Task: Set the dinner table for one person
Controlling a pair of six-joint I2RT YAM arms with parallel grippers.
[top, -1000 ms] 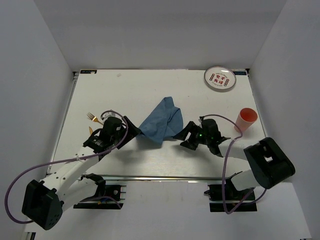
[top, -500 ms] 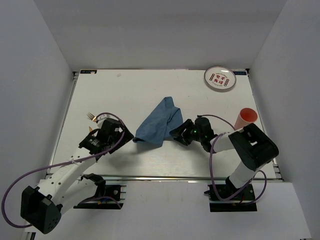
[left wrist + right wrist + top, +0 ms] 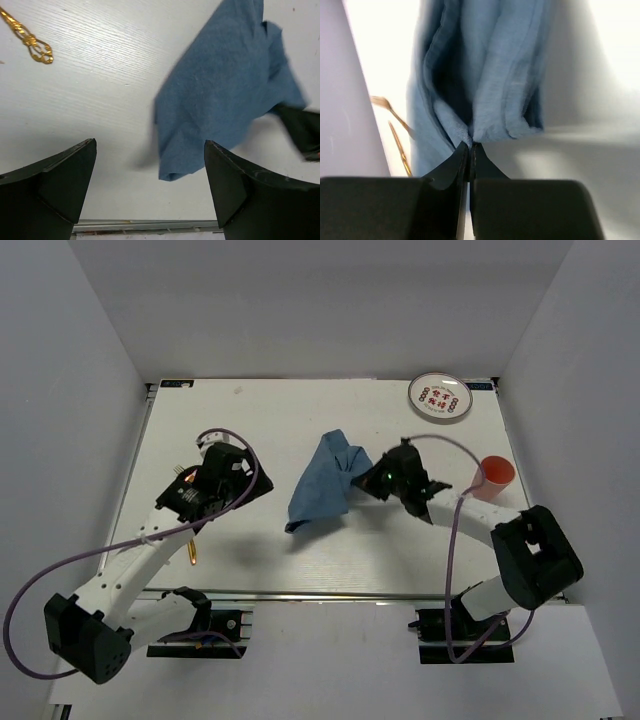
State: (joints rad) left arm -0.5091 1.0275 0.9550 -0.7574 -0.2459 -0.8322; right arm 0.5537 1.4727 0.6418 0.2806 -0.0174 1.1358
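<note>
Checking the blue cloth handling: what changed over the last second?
The left gripper backed off to the left, away from the blue cloth, and is open. The right gripper, shut on the cloth's edge, moved it toward the far side, bunching it narrower. The plate and red cup stayed.

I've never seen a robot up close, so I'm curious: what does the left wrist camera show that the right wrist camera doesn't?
Left wrist only: the left end effector open over the dinner table, plus its metal rail. Right wrist only: a close-up of the right end effector shut on a fold of the blue cloth, and the tines of a gold fork. Both: the cloth, the white tabletop and gold cutlery.
</note>
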